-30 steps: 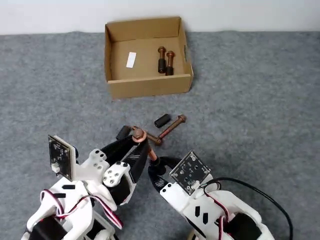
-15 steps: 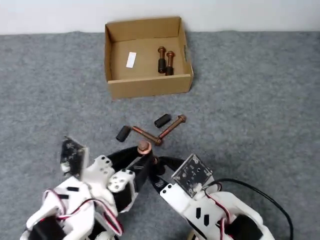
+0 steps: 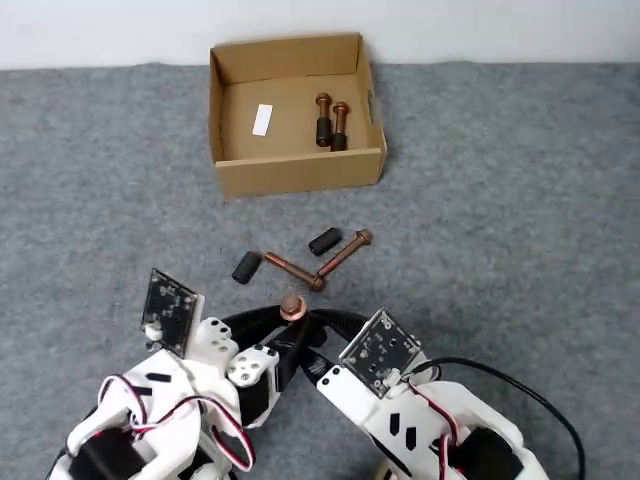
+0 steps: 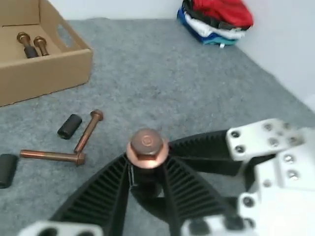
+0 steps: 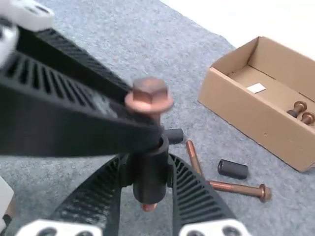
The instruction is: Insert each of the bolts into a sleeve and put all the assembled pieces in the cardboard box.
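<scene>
Low in the centre of the high view the two arms meet over the grey carpet [image 3: 500, 200], with one piece between them. The left gripper [image 4: 145, 169] has its jaws slightly open at the shank of a copper bolt [image 5: 149, 97], just under the hexagonal head. The right gripper [image 5: 146, 189] pinches the black sleeve [image 5: 147, 167] that sits around the same shank lower down. The bolt stands upright, and in the right wrist view its tip pokes out below the sleeve. Just above the grippers in the high view, a loose bolt [image 3: 343, 252] slants up to the right, and a second loose bolt [image 3: 288, 268] lies with its head at the tip of the first, the two forming a shallow V. One loose sleeve [image 3: 324, 241] lies just left of the first bolt's head, and another loose sleeve [image 3: 246, 267] lies just left of the second bolt's tip. The cardboard box [image 3: 300, 172] sits open at upper centre, well apart from the arms. Two assembled pieces [image 3: 323, 118] lie in it side by side near its right wall, and a white label [image 3: 262, 119] lies on its floor to their left. A pile of folded cloth [image 4: 216, 17] shows at the top of the left wrist view.
</scene>
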Robot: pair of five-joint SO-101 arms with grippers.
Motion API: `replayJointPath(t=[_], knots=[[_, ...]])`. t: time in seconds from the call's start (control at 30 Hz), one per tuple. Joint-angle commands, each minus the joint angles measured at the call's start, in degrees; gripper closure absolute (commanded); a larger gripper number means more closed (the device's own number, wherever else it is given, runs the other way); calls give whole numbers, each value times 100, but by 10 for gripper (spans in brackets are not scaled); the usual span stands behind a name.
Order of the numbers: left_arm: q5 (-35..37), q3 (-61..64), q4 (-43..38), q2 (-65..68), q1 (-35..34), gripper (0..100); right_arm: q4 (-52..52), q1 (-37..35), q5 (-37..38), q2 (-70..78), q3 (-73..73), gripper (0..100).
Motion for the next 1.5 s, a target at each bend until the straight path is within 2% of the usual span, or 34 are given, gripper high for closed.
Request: replayJointPath(t=[0.0, 0.27, 0.43, 0.73, 0.8, 0.9, 0.97, 1.07, 1.2, 1.37, 1.47], knots=[[-167, 127, 35, 26, 44, 837, -189, 4, 97, -40, -105, 991], [-255, 101, 35, 26, 9, 821, -189, 4, 97, -40, -105, 991], [-290, -338, 53, 26, -26, 821, -154, 4, 97, -40, -97, 991], [-809, -1024, 431, 26, -1134, 825, -145, 4, 62, -40, -70, 991], [-923, -1068, 431, 9, -1327, 869, -145, 119, 53, -40, -70, 991], [-1125, -1059, 413, -18, -1732, 1000, -145, 532, -158, -40, -88, 991], [-1284, -980, 440, -26, -2163, 987, -145, 875, -273, -4, -114, 991], [-1609, -435, 404, -26, -2998, 996, -145, 1279, -510, 347, -387, 991], [-2198, 804, 255, -26, -4070, 996, -163, 1701, -958, 1622, -1240, 991], [-2778, 2440, -756, -26, -4932, 996, -198, 2176, -1275, 3767, -2655, 991], [-2901, 3125, -1486, -26, -5073, 996, -453, 2352, -1257, 4971, -3552, 991]])
